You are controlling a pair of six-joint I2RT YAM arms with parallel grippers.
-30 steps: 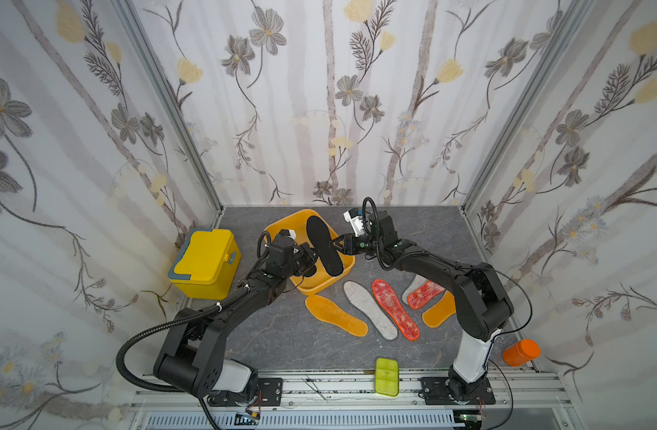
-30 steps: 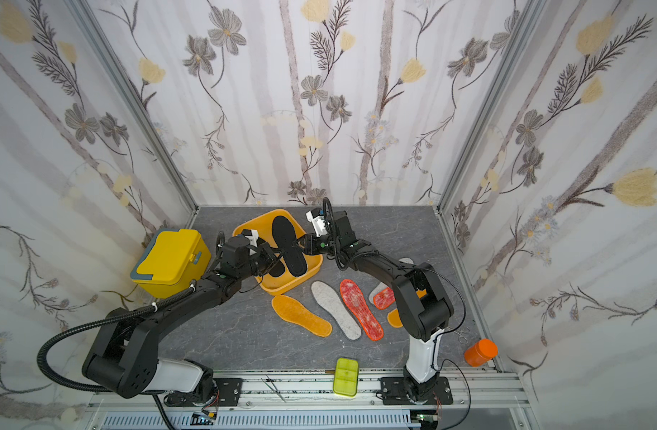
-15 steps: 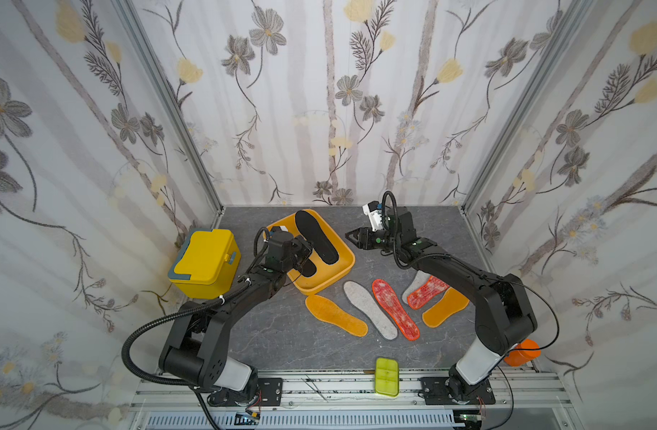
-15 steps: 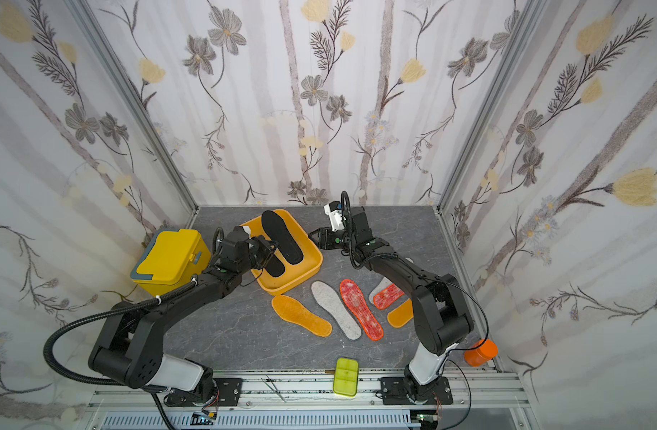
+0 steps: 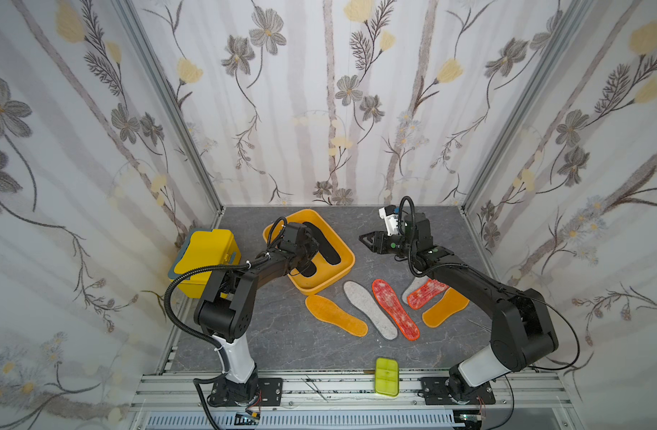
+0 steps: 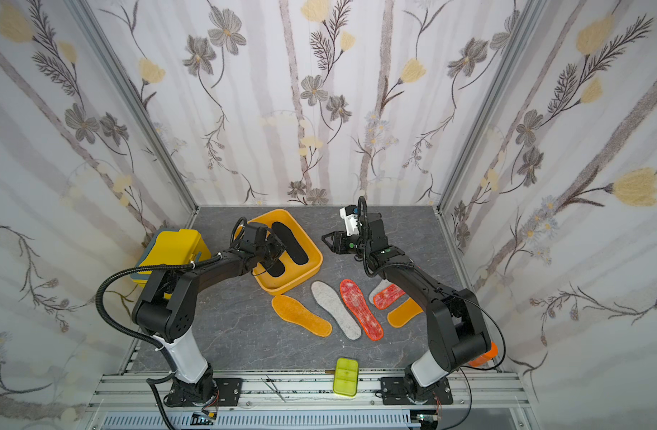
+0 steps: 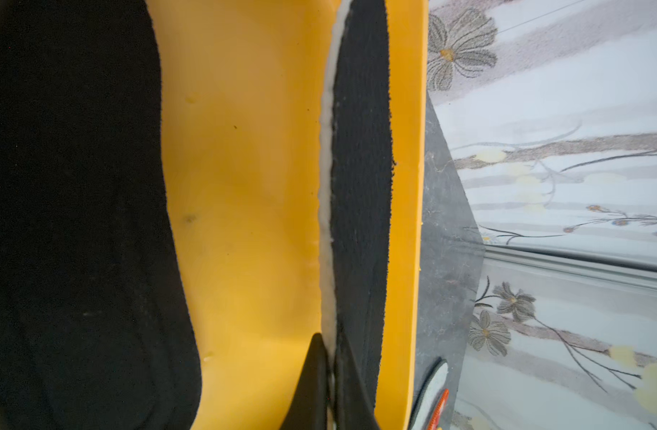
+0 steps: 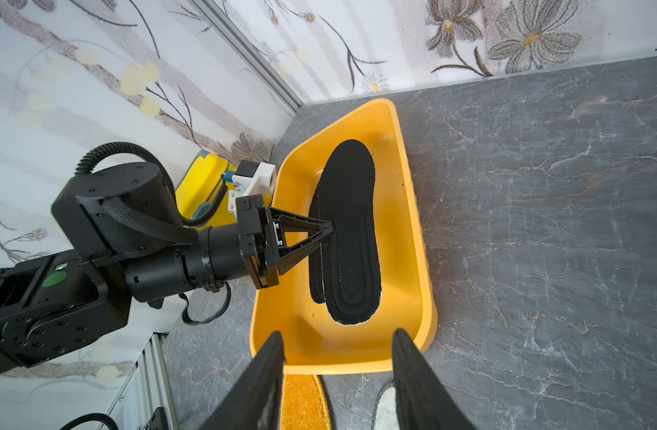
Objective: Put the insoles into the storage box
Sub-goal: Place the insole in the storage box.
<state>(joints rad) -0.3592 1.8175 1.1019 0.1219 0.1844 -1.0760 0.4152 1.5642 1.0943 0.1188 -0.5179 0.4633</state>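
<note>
Right wrist view: shallow orange-yellow plastic storage box (image 8: 427,260) with two black foam insoles (image 8: 351,231) inside, side by side with a gap, farther black insole (image 8: 315,275) mostly hidden from this view. Left gripper (image 8: 328,229) over the box wall, fingers pinched shut on the side edge of the nearer pad. Same grip from the left wrist view: held black insole (image 7: 360,186) with pale underside clamped between closed fingertips, not yet let go. Right gripper (image 8: 338,335) raised, off the right side of the box, jaws spread, nothing between them.

Judged roughly a quarter done: black pair in the box, one of the two yet to be released.

Left outside, visible in both top views, all on the grey marbled tabletop (image 5: 282,335):
- orange-yellow fuzzy insole (image 5: 336,314), just beside the box
- grey-white felt insole (image 5: 369,309)
- red-orange mottled insole (image 5: 395,309)
- near the right arm, a cluster: second red-orange one (image 5: 427,294) lying over second grey felt one (image 5: 412,288), beside second orange-yellow one (image 5: 446,307)

Six pads to go. Overlapped cluster probably the fiddliest to separate.
</note>
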